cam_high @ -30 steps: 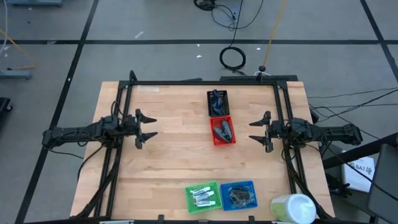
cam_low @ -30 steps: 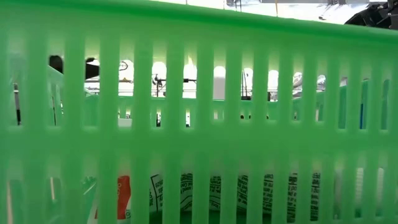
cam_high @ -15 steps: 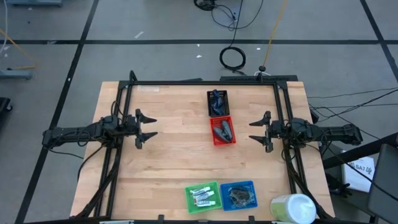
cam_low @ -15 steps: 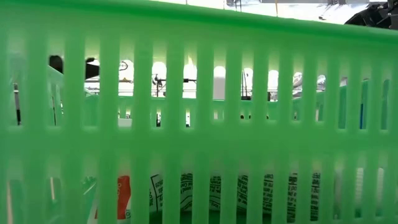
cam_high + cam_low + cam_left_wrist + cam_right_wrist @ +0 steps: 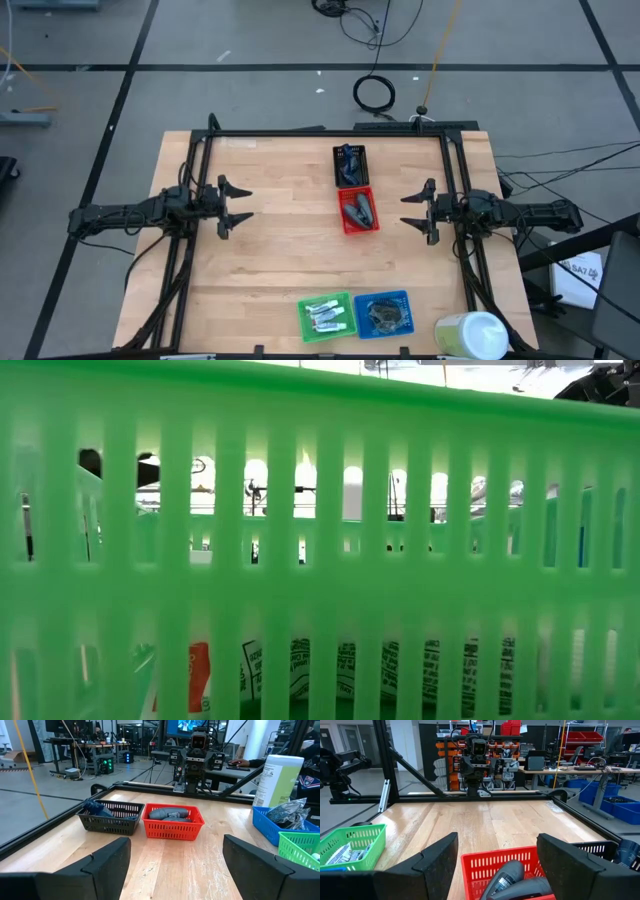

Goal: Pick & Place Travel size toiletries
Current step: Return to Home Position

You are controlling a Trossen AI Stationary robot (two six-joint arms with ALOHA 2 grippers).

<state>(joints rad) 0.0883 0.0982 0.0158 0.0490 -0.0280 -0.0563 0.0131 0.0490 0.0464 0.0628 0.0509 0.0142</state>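
Dark blue-grey mini bottles (image 5: 358, 209) lie in the red basket (image 5: 374, 226) at the table's middle, also shown in the left wrist view (image 5: 170, 813) and the right wrist view (image 5: 512, 877). Thin white tubes (image 5: 325, 316) lie in the green basket (image 5: 303, 322) at the near edge. Dark wrapped items (image 5: 384, 315) fill the blue basket (image 5: 405, 298). The black basket (image 5: 362, 151) holds dark blue items (image 5: 349, 166). My left gripper (image 5: 236, 205) hangs open over the table's left part. My right gripper (image 5: 414, 211) hangs open right of the red basket.
A large white-and-green cylinder (image 5: 471, 335) stands at the table's near right corner. The green basket's wall (image 5: 320, 540) fills the low view. A black frame (image 5: 330, 132) runs along the far edge and sides. Bare wood lies between the grippers and the near baskets.
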